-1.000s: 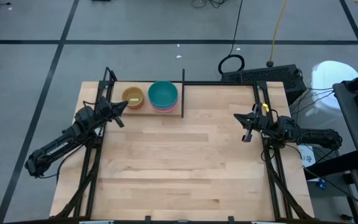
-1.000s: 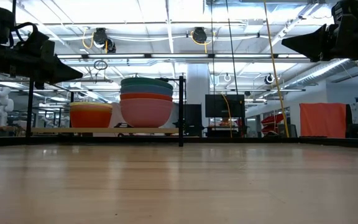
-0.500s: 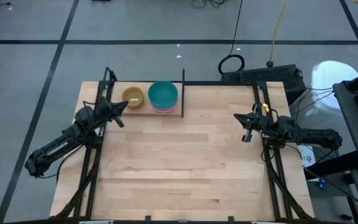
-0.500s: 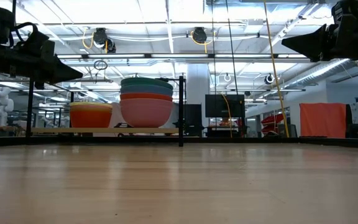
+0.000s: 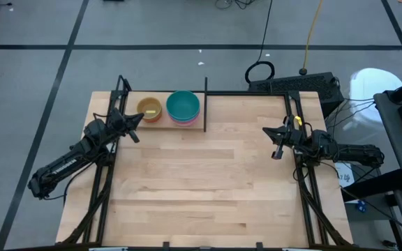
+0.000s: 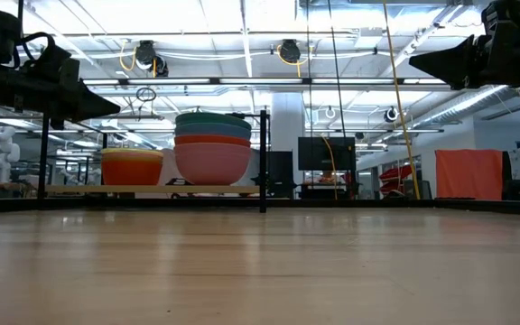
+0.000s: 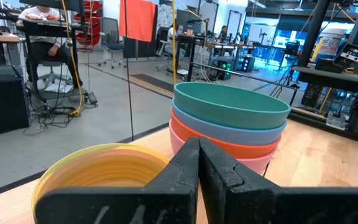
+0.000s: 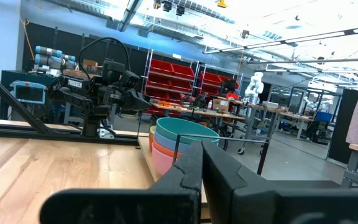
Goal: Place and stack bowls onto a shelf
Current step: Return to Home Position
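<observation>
Two stacks of bowls stand on the shelf [image 5: 160, 126] at the table's far left. One stack has a teal bowl [image 5: 183, 104] on top, over blue, red and pink ones [image 6: 213, 161]. The other has a yellow bowl [image 5: 149, 107] inside an orange one [image 6: 132, 167]. My left gripper [image 5: 139, 120] is shut and hovers just near of the yellow bowl [image 7: 98, 171]. My right gripper [image 5: 267, 132] is shut above the table's right side, pointing left.
A black upright rod [image 5: 205, 104] marks the shelf's right end. The bare wooden tabletop [image 5: 208, 181] spreads between the two arms. Cables and a black box [image 5: 295, 84] lie beyond the far edge. A person sits at a desk in the room behind [image 7: 39, 37].
</observation>
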